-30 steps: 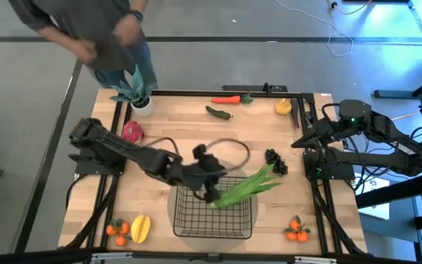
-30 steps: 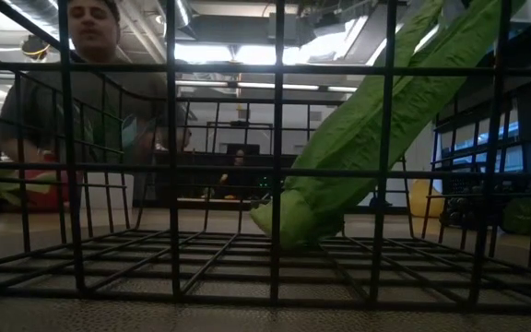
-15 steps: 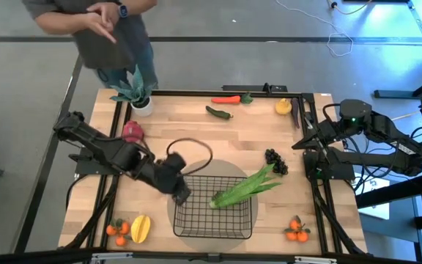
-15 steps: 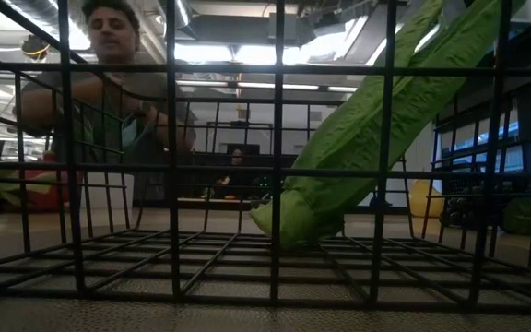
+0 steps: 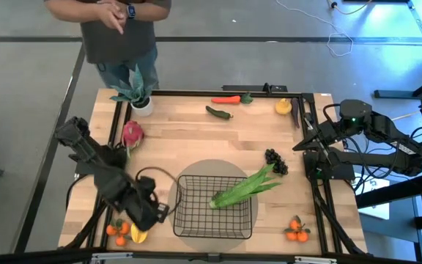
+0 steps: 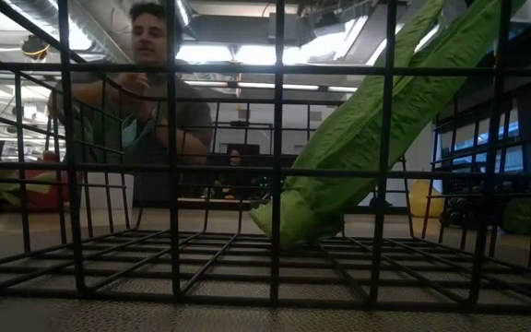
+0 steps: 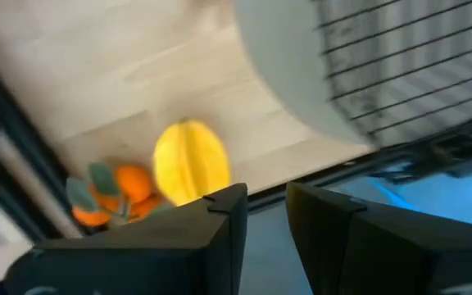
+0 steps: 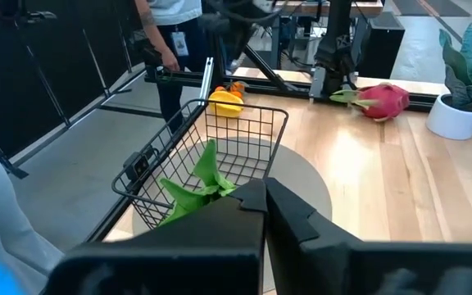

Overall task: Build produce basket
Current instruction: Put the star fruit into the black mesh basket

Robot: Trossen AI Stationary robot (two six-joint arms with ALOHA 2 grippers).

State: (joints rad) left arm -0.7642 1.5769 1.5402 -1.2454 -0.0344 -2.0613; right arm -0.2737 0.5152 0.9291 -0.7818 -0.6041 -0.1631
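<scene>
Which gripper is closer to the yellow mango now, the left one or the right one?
Left. The left gripper hangs right beside the yellow mango at the table's near-left corner. The right gripper waits far across the table, at its right edge beyond the basket.

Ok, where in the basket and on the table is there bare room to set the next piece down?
The basket is free across its left half and near edge; the leafy stalks fill its far right corner. Bare wood lies mid-table between the dragon fruit and grapes. Crowded: near left corner, where the left claw hovers by the mango and oranges.
</scene>
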